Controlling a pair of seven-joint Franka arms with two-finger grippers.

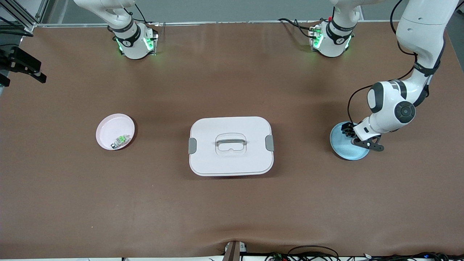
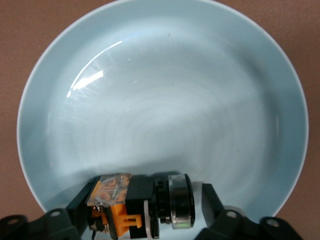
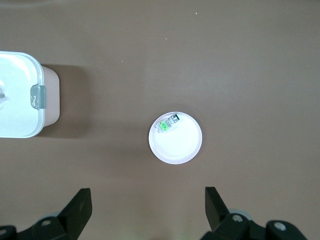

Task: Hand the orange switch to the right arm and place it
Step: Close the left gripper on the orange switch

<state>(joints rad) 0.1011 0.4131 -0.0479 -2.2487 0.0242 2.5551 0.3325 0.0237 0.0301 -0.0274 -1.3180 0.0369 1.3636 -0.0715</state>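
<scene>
The orange switch (image 2: pixel 135 207) lies on its side in the pale blue plate (image 2: pixel 165 100), near the rim. My left gripper (image 2: pixel 146 197) is down in that plate (image 1: pixel 342 148) with a finger at each end of the switch. One finger touches the clear orange end. A narrow gap remains between the other finger and the round black end. In the front view the left gripper (image 1: pixel 348 131) hides the switch. My right gripper (image 3: pixel 147 200) hangs open and empty, high over the table beside the pink plate (image 3: pixel 175 137). The right arm (image 1: pixel 119 21) waits.
A white lidded box (image 1: pixel 231 145) with grey clips stands mid-table. The pink plate (image 1: pixel 115 131) toward the right arm's end holds a small green-and-silver part (image 1: pixel 120 140). The blue plate sits toward the left arm's end. Cables run along the table edge nearest the front camera.
</scene>
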